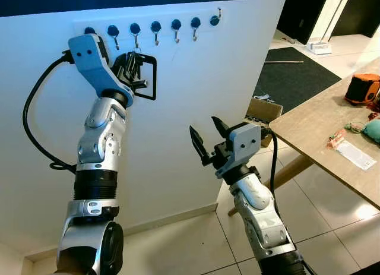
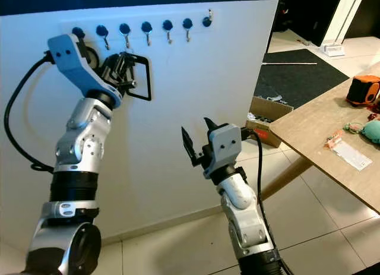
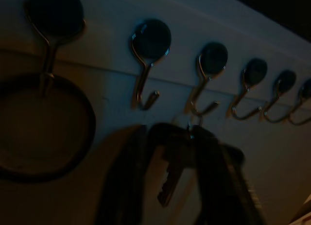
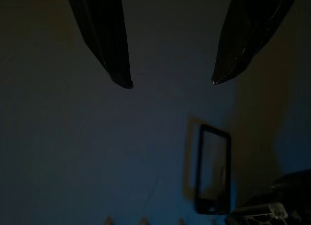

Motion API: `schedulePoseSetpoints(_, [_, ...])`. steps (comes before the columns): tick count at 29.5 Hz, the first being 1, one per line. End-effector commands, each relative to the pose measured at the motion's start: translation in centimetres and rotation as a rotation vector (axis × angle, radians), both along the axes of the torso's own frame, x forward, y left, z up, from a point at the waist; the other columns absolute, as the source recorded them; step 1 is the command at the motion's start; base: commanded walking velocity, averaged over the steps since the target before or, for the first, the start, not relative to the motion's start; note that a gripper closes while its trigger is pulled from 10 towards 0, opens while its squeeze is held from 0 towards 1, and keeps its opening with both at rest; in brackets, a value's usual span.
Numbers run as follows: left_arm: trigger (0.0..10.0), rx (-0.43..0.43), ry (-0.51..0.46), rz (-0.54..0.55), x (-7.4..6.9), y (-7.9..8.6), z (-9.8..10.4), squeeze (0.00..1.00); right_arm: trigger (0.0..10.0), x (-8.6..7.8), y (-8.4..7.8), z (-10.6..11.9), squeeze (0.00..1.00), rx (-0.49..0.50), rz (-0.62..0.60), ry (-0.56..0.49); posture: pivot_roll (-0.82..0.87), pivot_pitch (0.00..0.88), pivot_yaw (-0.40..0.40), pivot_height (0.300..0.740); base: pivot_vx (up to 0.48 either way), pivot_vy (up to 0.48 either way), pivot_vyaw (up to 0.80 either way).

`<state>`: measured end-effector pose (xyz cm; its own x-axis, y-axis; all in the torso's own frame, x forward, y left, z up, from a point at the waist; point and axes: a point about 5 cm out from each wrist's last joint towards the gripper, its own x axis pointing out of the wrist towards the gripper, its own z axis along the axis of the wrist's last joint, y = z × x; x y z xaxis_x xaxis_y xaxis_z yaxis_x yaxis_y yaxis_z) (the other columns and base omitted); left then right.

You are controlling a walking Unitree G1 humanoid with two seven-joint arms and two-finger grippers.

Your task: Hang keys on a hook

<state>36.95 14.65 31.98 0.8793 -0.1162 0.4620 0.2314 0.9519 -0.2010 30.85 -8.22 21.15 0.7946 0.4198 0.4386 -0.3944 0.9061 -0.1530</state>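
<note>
I have the left gripper (image 1: 135,64) raised against the white wall (image 1: 196,120), its fingers closed on the keys (image 3: 177,157) just below the row of hooks (image 1: 155,30). My right gripper (image 1: 206,137) hangs lower, well apart from the wall, fingers spread and empty.

White wall panel (image 1: 225,108), upright. Wooden table (image 1: 314,126), at right, bearing: orange and black device (image 1: 363,88); teal item (image 1: 374,131); flat clear packet (image 1: 356,154); small orange item (image 1: 336,138). Open cardboard box (image 1: 263,113) on tiled floor (image 1: 332,239), beside the wall's end. Dark mat (image 1: 300,76) beyond.
</note>
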Motion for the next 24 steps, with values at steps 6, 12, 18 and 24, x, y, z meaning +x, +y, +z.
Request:
schedulePoseSetpoints(6, [10.0, 0.020, -0.071, -0.076, -2.6, -0.7, -0.1, 0.00, 10.0, -0.3, 0.0, 0.0, 0.00, -0.001, 0.007, -0.003, 0.07, 0.182, 0.008, 0.740, 0.000, 0.000, 0.00])
schedulePoseSetpoints(12, [10.0, 0.141, -0.061, -0.120, -4.2, -1.2, -1.6, 0.00, 10.0, -0.4, -0.3, -0.5, 0.00, -0.004, -0.008, 0.012, 0.08, 0.183, 0.012, 0.740, 0.000, 0.000, 0.00])
schedulePoseSetpoints(18, [10.0, 0.313, 0.059, -0.110, -6.1, -1.6, -6.6, 0.00, 10.0, -0.6, -1.3, -2.6, 0.00, -0.015, -0.050, 0.079, 0.10, 0.191, 0.007, 0.740, 0.000, 0.000, 0.00])
schedulePoseSetpoints(24, [10.0, 0.408, 0.207, 0.045, -7.4, -0.5, -11.7, 0.00, 10.0, -1.1, -2.1, -4.4, 0.00, -0.026, -0.079, 0.140, 0.10, 0.195, 0.007, 0.740, 0.000, 0.000, 0.00])
